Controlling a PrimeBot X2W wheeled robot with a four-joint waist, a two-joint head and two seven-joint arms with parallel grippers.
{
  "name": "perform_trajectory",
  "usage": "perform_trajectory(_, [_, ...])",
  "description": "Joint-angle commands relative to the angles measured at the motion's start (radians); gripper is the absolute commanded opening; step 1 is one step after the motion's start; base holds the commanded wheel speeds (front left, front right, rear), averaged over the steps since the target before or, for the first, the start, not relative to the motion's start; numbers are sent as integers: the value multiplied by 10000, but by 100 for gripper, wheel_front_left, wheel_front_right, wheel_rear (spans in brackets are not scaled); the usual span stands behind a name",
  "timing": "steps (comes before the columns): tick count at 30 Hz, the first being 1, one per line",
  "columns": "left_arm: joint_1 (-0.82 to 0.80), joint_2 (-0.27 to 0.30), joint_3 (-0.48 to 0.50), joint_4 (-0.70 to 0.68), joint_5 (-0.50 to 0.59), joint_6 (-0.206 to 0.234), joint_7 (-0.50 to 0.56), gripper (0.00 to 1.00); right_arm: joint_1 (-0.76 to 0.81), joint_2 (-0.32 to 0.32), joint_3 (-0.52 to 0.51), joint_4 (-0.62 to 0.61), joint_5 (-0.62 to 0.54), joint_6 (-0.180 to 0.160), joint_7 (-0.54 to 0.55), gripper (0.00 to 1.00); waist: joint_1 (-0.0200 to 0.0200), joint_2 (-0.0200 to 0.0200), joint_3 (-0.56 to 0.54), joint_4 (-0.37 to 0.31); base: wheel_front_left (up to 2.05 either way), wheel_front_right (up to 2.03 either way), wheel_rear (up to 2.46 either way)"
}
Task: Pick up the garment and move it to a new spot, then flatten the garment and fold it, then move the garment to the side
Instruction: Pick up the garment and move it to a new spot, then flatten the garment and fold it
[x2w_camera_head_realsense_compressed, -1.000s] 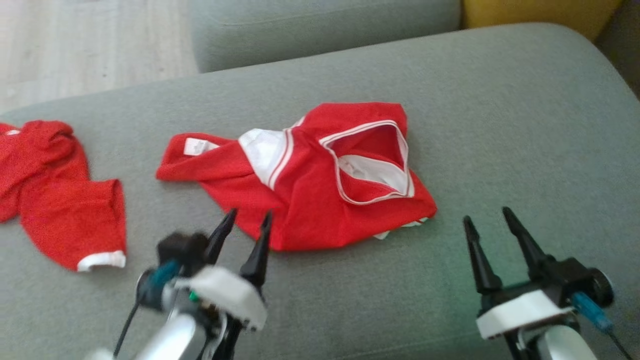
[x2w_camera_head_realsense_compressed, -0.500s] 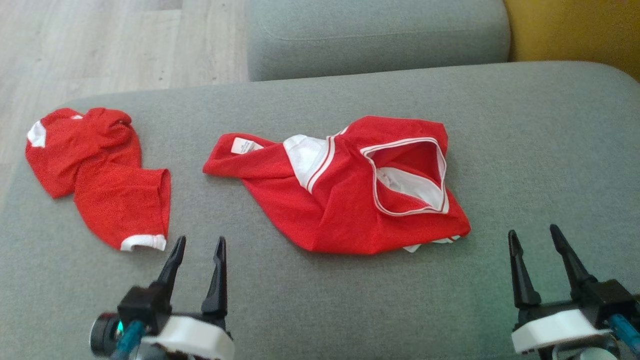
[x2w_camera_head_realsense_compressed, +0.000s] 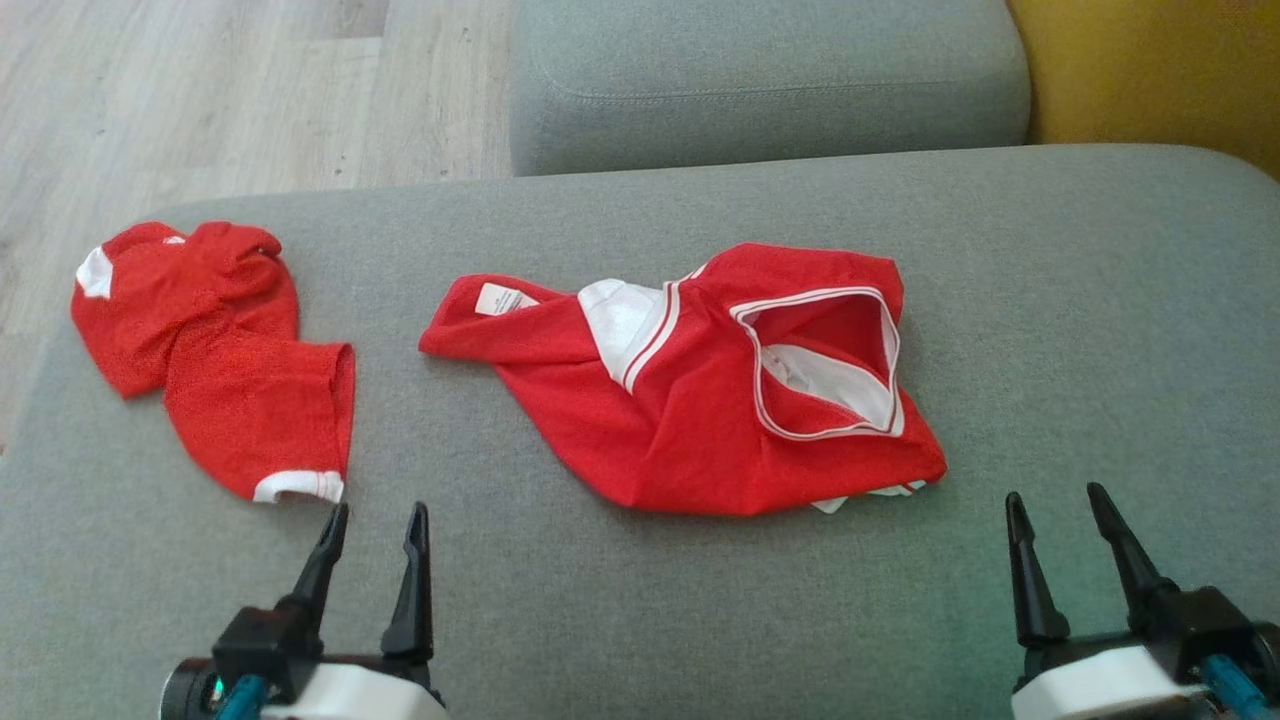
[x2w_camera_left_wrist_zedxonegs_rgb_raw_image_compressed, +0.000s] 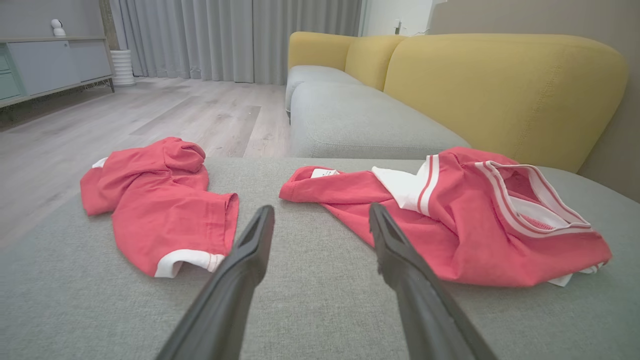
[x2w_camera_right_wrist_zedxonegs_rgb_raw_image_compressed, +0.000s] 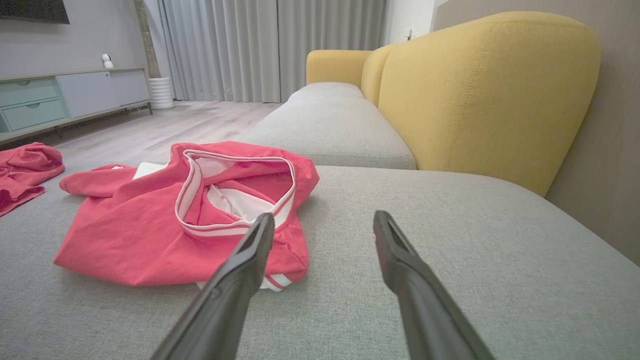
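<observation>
Ahead, between left gripper (x2w_camera_head_realsense_compressed: 379, 510) and right gripper (x2w_camera_head_realsense_compressed: 1054, 493), garment (x2w_camera_head_realsense_compressed: 690, 430) lies crumpled.

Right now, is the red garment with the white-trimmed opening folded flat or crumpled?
Crumpled: the garment lies bunched and twisted on the grey cushion, neither flattened nor folded.

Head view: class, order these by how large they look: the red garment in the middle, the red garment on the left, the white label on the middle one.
1. middle red garment
2. left red garment
3. white label, by far the smallest
</observation>
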Motion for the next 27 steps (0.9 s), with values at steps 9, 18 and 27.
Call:
perform_trajectory(9, [-279,-394,971,-286,499,-520,-121,100,-330,-160,331,-265,-97,-7,-109,100,0,0,15,-125,0,0,0])
perform_trajectory(18, [-792,-540,678,-96,392,-945,-122,100,-527,-182,526,-288,-42,-7,-109,100,0,0,228,-445,0,0,0])
perform_trajectory(27, [-3326,-564,-1573,2485,-659,-1285,-15,100,-1082,-185,987,-276,134,-7,-109,100,0,0,1060,-1321,0,0,0])
